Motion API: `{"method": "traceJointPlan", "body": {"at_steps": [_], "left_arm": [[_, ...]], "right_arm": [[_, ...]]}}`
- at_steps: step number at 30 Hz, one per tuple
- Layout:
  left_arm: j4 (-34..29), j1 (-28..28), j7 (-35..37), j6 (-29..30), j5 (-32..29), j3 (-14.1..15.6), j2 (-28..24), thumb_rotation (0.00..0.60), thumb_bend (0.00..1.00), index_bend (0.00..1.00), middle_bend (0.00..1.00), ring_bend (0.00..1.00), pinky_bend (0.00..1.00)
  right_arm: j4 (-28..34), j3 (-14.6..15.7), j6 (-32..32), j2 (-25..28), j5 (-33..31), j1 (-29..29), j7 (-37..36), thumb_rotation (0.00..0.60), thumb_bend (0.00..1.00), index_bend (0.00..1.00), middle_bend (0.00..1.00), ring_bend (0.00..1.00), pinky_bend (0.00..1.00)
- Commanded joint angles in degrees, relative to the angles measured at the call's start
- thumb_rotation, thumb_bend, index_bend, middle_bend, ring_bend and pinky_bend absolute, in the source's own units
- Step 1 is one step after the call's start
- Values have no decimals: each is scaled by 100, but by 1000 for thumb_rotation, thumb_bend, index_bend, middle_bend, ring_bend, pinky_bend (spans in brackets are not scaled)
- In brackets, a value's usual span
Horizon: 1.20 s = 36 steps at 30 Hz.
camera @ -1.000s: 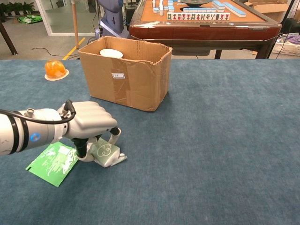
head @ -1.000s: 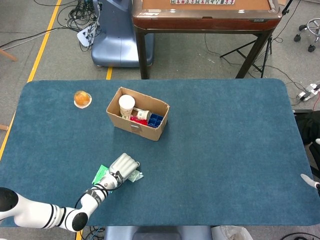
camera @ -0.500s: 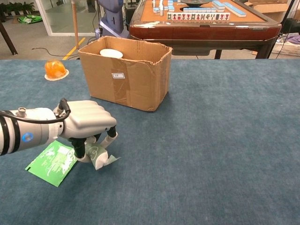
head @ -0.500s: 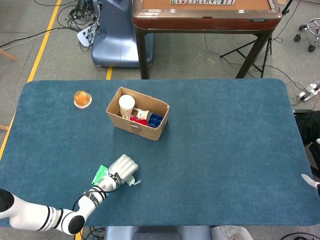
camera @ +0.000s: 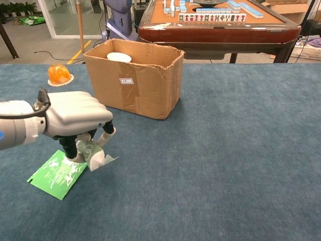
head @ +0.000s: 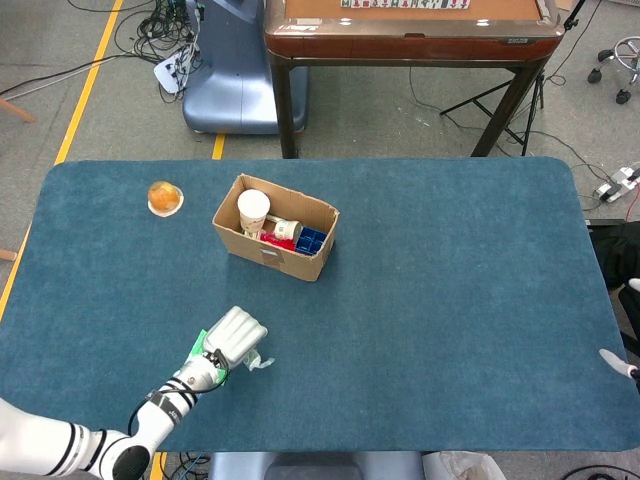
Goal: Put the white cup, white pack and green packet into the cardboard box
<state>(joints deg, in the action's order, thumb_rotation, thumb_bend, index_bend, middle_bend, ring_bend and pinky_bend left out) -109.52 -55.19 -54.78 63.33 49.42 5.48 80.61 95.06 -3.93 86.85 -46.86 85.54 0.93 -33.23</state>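
Since a second ago the left hand [camera: 75, 118] has risen, taking the white pack [camera: 94, 155] up with it; the pack now hangs pinched beneath the fingers, its lower corner at or just off the cloth, hard to tell which. Green packet [camera: 57, 173] lies flat on the table under and just left of that hand, not held. Head view shows the same hand [head: 233, 337] over the packet, pack edge poking out at its right. Cardboard box [camera: 134, 78] stands well behind, open-topped, white cup [camera: 119, 57] upright inside its left end. Orange item on a small dish [camera: 59, 74] sits left of the box. Right hand: only a tip [head: 618, 364] at the right edge; fingers' state cannot be told.
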Motion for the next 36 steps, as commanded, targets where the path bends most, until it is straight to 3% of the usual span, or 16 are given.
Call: {"method": "traceJointPlan", "body": {"at_steps": [1, 8, 19, 23, 29, 36], "left_arm": [[-221, 64, -112, 187, 106, 23, -212, 600, 222, 685, 1000, 834, 905], [-670, 122, -185, 661, 183, -275, -736, 600, 221, 682, 1000, 831, 905], [-722, 214, 22, 1448, 301, -1155, -969, 600, 222, 670, 1000, 808, 892], [-504, 237, 175, 1720, 351, -1481, -758, 600, 222, 661, 1000, 794, 885], [134, 220, 748, 2060, 570, -1989, 3, 600, 222, 650, 1000, 789, 883], [883, -37, 747, 1770, 432, -2261, 585, 600, 222, 604, 1000, 786, 881]], "right_arm": [[20, 6, 7, -3, 16, 0, 32, 600, 85, 185, 194, 38, 173], [45, 19, 9, -3, 41, -1, 74, 600, 85, 186, 194, 37, 173], [61, 20, 8, 0, 33, -6, 98, 600, 85, 186, 194, 38, 172], [72, 29, -18, 0, 46, -20, 124, 600, 85, 186, 194, 38, 172], [77, 35, -39, -2, 53, -34, 141, 600, 85, 186, 194, 37, 172], [59, 35, -84, -1, 34, -55, 106, 600, 85, 186, 194, 37, 173]]}}
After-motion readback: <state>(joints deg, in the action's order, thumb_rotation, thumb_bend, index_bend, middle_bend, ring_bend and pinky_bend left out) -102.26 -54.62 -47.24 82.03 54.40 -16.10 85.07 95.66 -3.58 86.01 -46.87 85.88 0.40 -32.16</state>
